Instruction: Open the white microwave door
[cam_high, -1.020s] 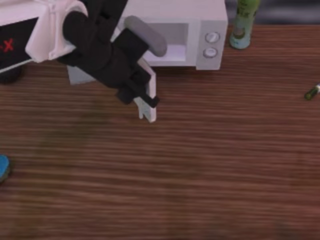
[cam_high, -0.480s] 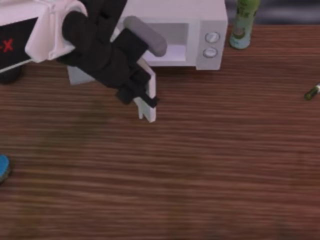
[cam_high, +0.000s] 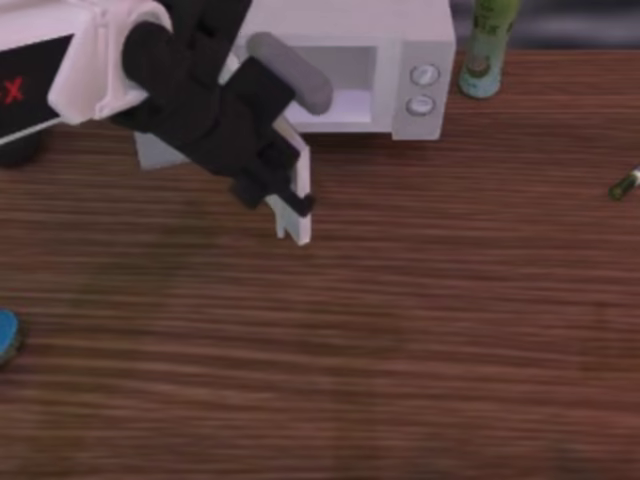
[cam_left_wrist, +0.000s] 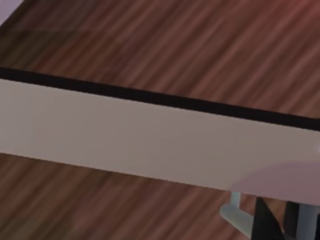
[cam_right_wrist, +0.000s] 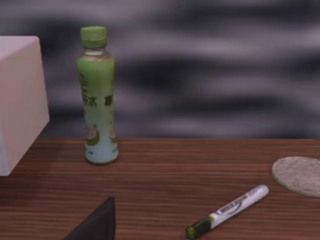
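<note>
The white microwave (cam_high: 400, 40) stands at the table's back edge, with two silver knobs (cam_high: 425, 75) on its right panel. Its cavity (cam_high: 345, 85) is exposed. The door (cam_high: 301, 160) stands swung out toward the front, seen edge-on. My left gripper (cam_high: 290, 203) is shut on the pale handle (cam_high: 284, 222) at the door's free end. In the left wrist view the door's edge (cam_left_wrist: 150, 140) fills the middle as a white band, with the handle (cam_left_wrist: 237, 217) and a dark fingertip (cam_left_wrist: 265, 227) below it. My right gripper (cam_right_wrist: 95, 222) is out of the top view.
A green bottle (cam_high: 487, 50) stands right of the microwave, also seen as the bottle (cam_right_wrist: 97, 105) in the right wrist view. A marker (cam_high: 625, 183) lies at the right edge. A grey stand (cam_high: 155, 150) sits under my left arm. A blue object (cam_high: 6, 335) is at the left edge.
My left arm has shifted only very slightly. The door and gripper stand almost where they were.
</note>
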